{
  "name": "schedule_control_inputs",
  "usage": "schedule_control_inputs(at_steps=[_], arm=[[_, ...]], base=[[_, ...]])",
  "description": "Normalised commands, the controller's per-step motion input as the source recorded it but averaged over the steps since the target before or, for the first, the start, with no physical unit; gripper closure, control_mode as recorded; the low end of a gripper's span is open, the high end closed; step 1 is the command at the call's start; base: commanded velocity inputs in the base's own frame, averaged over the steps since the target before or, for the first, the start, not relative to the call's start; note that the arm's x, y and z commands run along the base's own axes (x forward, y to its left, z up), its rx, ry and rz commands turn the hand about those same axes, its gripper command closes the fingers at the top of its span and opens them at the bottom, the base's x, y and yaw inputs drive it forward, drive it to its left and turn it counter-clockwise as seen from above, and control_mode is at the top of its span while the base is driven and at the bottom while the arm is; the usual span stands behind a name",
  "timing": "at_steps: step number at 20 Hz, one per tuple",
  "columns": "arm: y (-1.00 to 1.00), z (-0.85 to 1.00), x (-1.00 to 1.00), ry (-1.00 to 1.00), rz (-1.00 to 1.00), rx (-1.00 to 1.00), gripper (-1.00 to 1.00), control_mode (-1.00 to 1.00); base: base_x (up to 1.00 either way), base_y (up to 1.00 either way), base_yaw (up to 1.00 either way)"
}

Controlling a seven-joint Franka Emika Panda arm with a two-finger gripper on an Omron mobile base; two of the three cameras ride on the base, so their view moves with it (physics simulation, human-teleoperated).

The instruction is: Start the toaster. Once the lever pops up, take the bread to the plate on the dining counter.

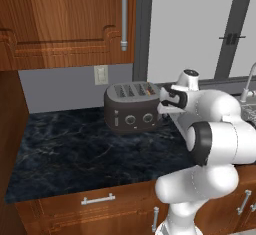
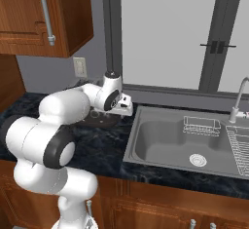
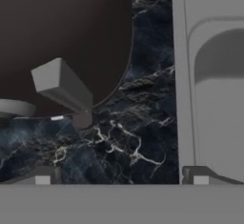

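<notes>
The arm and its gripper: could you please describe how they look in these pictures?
The arm is built of glossy white, rounded segments with dark bands at the joints. No cables or markings show on it. The hand is white with dark parts. The gripper ends in two small grey, blocky fingertips.

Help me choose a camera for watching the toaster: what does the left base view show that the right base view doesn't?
Only the left base view shows the toaster's slotted top and silver front knobs, with bare worktop before it. The right base view shows more of the sink, its faucet and a drain rack. Both share the arm, the gripper at the toaster's sink-side end, the wall outlet and the window.
</notes>
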Motion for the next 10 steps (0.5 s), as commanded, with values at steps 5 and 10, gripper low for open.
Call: schedule_control_inputs(at_steps=[5,10], arm=[[0.00,0.33,-0.04,-0.04,0.00,0.00,-1.00,-1.00],[0.00,0.39,0.00,-0.02,0.00,0.00,-1.00,-1.00]], base=[[0.00,0.00,0.00],[0.00,0.00,0.00]])
